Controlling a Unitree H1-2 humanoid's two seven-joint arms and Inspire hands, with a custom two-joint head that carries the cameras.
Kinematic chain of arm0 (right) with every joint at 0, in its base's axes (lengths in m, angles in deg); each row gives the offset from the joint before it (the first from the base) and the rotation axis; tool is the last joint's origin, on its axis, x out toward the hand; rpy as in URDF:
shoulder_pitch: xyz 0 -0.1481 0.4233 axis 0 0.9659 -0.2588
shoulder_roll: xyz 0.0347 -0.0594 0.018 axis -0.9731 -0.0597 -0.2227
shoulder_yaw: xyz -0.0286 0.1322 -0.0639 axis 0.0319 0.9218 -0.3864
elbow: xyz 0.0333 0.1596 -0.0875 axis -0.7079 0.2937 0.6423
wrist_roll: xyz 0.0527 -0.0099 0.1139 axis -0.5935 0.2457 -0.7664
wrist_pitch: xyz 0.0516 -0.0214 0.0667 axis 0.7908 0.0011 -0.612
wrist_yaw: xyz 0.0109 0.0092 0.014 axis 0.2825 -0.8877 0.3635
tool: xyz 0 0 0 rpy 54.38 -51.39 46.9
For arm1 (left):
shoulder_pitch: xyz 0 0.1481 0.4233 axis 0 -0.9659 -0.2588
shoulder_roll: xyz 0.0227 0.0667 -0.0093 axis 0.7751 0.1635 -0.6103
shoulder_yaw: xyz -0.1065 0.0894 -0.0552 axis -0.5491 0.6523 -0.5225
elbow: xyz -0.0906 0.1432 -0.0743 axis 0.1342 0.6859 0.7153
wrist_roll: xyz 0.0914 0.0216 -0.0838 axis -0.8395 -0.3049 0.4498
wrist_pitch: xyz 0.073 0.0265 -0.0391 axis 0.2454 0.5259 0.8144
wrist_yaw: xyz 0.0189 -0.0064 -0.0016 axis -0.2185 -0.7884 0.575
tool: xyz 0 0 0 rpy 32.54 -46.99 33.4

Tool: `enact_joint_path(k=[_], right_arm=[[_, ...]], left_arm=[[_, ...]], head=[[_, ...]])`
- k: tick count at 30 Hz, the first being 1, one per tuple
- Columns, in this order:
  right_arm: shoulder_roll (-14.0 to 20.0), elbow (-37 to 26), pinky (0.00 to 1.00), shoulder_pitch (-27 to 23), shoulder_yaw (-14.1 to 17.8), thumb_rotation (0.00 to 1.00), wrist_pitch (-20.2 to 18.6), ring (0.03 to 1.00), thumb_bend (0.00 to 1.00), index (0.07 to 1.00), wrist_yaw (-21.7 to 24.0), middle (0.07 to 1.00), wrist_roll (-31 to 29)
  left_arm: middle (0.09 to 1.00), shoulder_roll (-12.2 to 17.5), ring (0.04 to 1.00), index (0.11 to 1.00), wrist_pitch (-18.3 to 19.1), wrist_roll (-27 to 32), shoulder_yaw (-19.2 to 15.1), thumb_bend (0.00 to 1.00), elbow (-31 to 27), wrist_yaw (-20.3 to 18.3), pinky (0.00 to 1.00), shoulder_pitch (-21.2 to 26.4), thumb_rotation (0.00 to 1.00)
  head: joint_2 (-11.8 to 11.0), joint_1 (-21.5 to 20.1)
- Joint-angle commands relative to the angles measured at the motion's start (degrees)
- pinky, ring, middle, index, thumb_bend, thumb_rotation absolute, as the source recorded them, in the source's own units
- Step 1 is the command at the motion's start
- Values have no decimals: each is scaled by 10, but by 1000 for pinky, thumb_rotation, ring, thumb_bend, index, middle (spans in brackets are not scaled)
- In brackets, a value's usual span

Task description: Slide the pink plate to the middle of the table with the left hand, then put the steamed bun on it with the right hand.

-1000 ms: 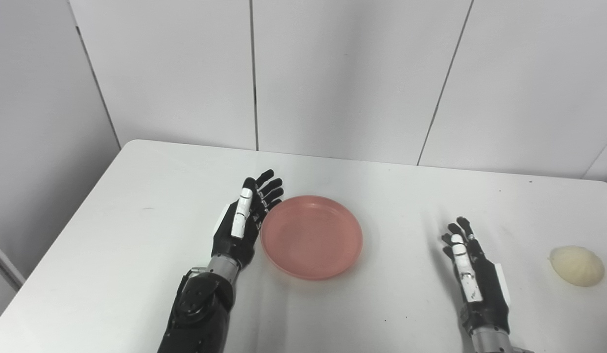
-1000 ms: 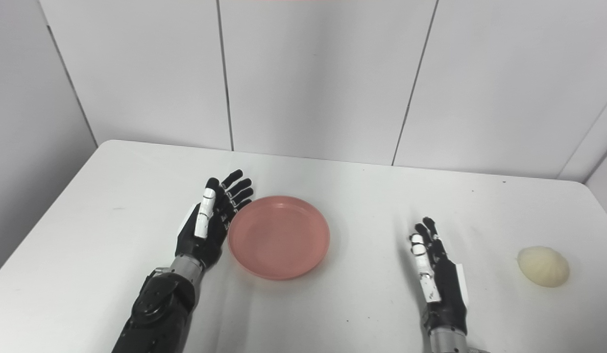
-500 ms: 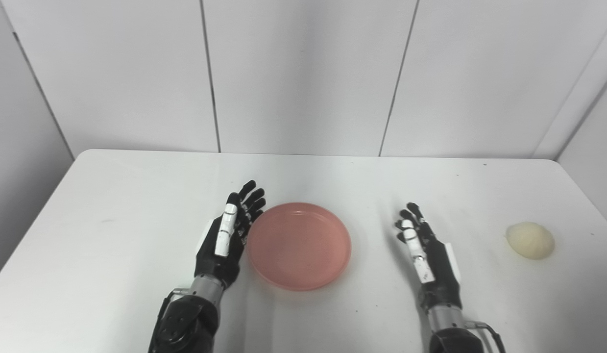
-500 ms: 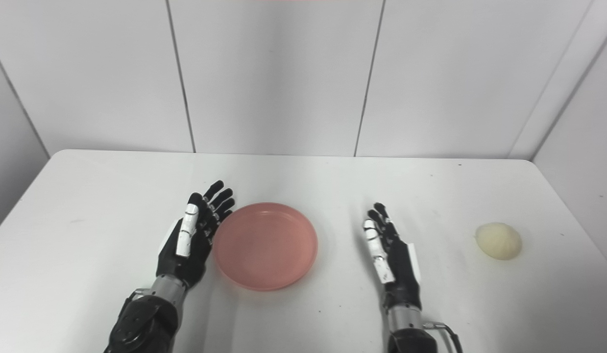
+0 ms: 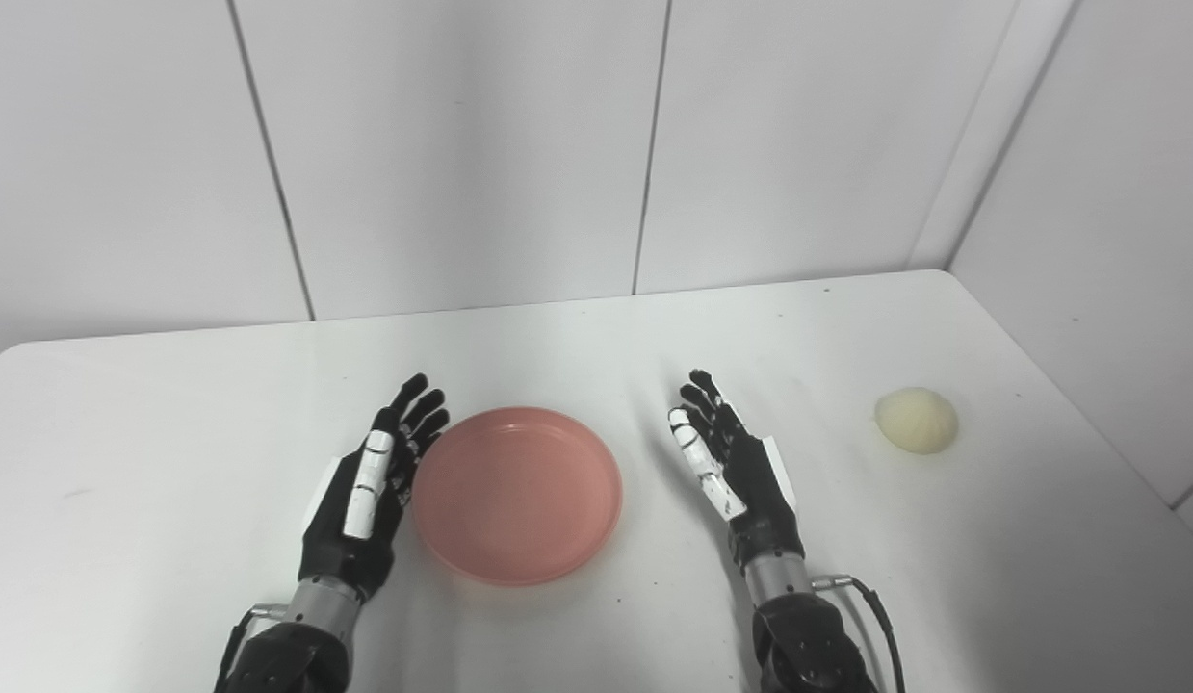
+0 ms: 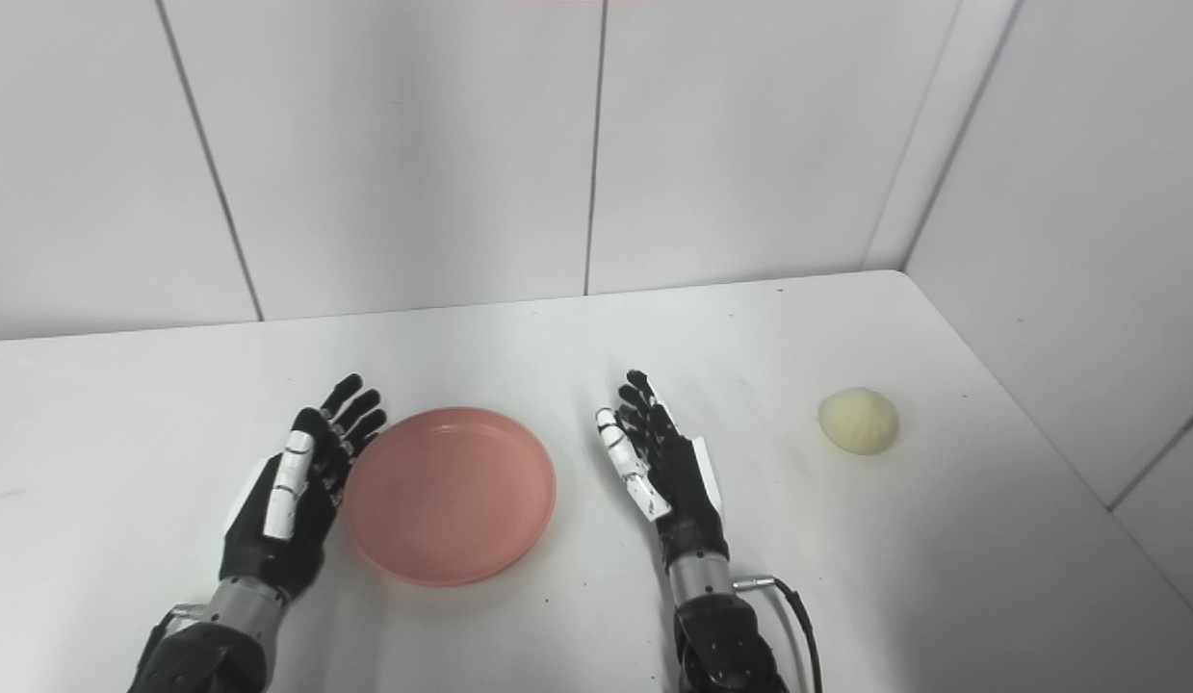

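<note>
Where the counter (image 5: 172,539) is read from left to right, the left robot hand (image 5: 363,491) is met first. It is held edge-up with fingers extended and apart, nothing gripped, its palm set just beside the left rim of the pink plate (image 5: 517,493); whether palm and rim are in contact cannot be told. The plate lies flat and empty, near the middle of the counter.

To the right of the plate, clear of its rim, the right robot hand (image 5: 731,462) is likewise held edge-up and open, with nothing in it. Well apart from it, further right and close to the counter's right edge, the steamed bun (image 5: 917,421) is seated on the surface, untouched.

The slide step is judged to be complete or nearly so — the plate appears centred. The step in hand is therefore taken to be the hand-over to the right arm. For the next move, the right robot hand must be carried rightward to the bun, lowered over it, and closed gently — the bun is judged soft and easily dented.
</note>
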Motion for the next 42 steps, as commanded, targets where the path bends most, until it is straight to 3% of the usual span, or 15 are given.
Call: enact_joint_path(k=[1,4,10,16,19,23,32,42], right_arm=[[17,-18,826,-31,13,636,39,852,499,886,-21,881,14],[27,-23,825,-45,33,498,38,861,532,895,-34,886,11],[86,-52,779,-67,41,423,-24,852,609,880,-41,865,93],[132,-63,779,-82,52,417,-92,841,702,856,-52,846,166],[150,-59,687,-86,56,415,-108,778,751,821,-73,797,215],[175,-60,660,-88,60,411,-128,762,765,809,-92,791,271],[220,-64,677,-83,85,390,-199,775,749,822,-89,809,324],[242,-37,709,-81,93,368,-243,823,780,828,-69,842,358]], left_arm=[[941,3,940,927,-19,-4,-1,596,11,-6,955,-1,935],[954,6,952,934,-18,-6,0,596,10,-7,959,-1,945],[964,14,963,939,-11,-6,-1,594,7,-11,981,1,956],[959,18,960,931,-19,3,-8,608,15,-21,968,4,941],[952,18,955,928,-26,8,-13,606,25,-28,965,6,935],[959,19,964,930,-30,10,-13,613,33,-37,972,9,938],[967,16,969,938,-20,2,-12,604,23,-34,990,7,944],[973,16,978,931,-27,20,-23,624,50,-47,996,17,890]], head=[[-3,-7],[-7,-19],[-19,-76],[-28,-103],[-29,-107],[-26,-97],[-33,-102],[-36,-121]])
